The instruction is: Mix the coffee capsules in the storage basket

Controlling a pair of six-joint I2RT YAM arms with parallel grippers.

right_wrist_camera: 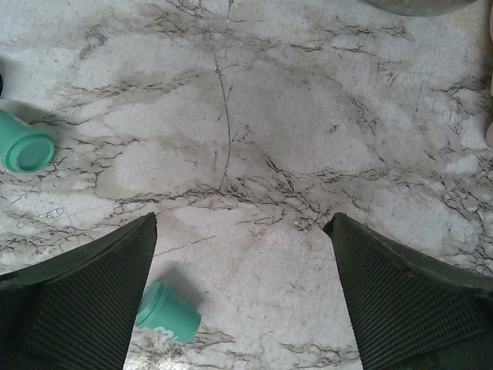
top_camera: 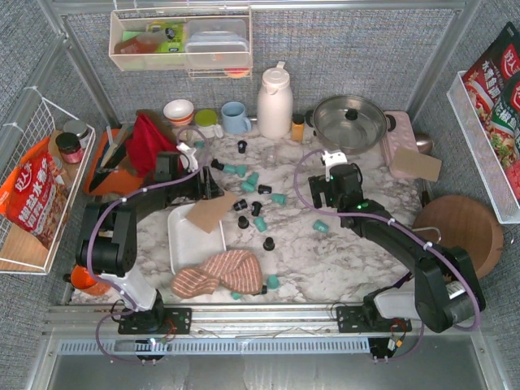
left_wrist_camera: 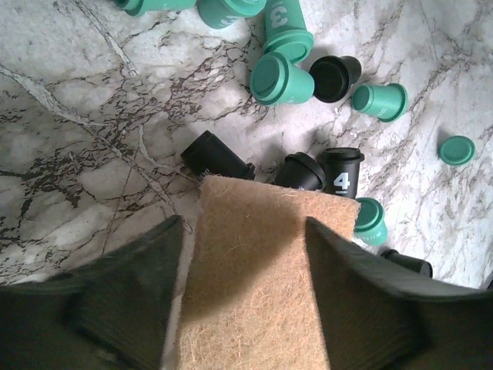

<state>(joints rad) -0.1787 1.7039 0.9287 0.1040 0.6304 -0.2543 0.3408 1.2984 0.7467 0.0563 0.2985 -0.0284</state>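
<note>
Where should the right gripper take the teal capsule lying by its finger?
Across the mid-body of the teal capsule, coming from straight above. It seems to lie on its side, tapered walls exposed, and the open right gripper looks wide enough to span it.

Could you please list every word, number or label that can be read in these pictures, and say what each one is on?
"4" on a black coffee capsule beside the brown mat.
"3" on a teal coffee capsule at the top of the left wrist view.
Chinese characters on the red bag at far left: too blurred to read.
Print on the red packets at far right: too blurred to read.
Nothing else is legible.
</note>
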